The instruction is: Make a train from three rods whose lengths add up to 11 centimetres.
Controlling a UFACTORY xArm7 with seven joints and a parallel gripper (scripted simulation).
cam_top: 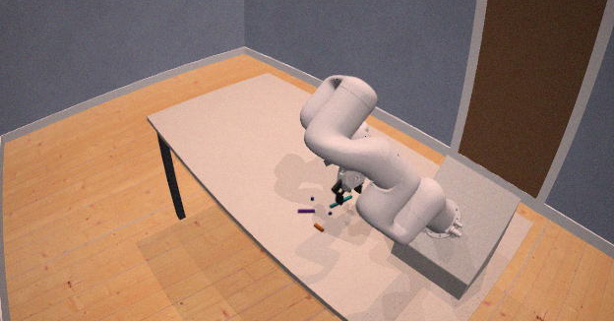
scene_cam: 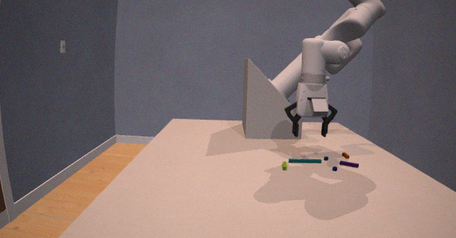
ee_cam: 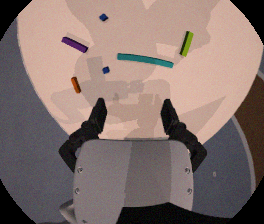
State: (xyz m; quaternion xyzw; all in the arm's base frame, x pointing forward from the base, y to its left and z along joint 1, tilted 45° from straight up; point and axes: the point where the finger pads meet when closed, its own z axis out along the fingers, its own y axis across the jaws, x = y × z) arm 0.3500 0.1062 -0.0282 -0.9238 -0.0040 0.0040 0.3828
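Reading the exterior view from left to right, you first meet the lime rod (scene_cam: 284,166), lying on the tabletop (scene_cam: 183,185) end-on to the camera, so it looks short. A small gap separates it from the left end of the turquoise rod (scene_cam: 305,160), which lies flat and runs almost straight across the view. Just off the turquoise rod's right end sits one blue rod (scene_cam: 326,158), close but with a sliver of tabletop showing between them. A second blue rod (scene_cam: 335,169) lies a little nearer the camera and further right. Beyond that comes the purple rod (scene_cam: 348,164), slightly angled, and behind it, toward the wedge-shaped grey mount (scene_cam: 259,105), the orange rod (scene_cam: 346,155). None of the rods touches another.

Your gripper (scene_cam: 309,130) hangs behind the turquoise rod, well clear of the tabletop, pointing straight down. Its dark fingers (scene_cam: 295,127) are spread as wide as they go and there is nothing between them.

In the wrist view you see the same order reversed: orange rod (ee_cam: 75,84) and purple rod (ee_cam: 74,44) at left, the two blue rods (ee_cam: 103,18) (ee_cam: 106,70) next, the turquoise rod (ee_cam: 144,59) across the middle, and the lime rod (ee_cam: 187,43) at right, turned nearly crosswise to the turquoise one.
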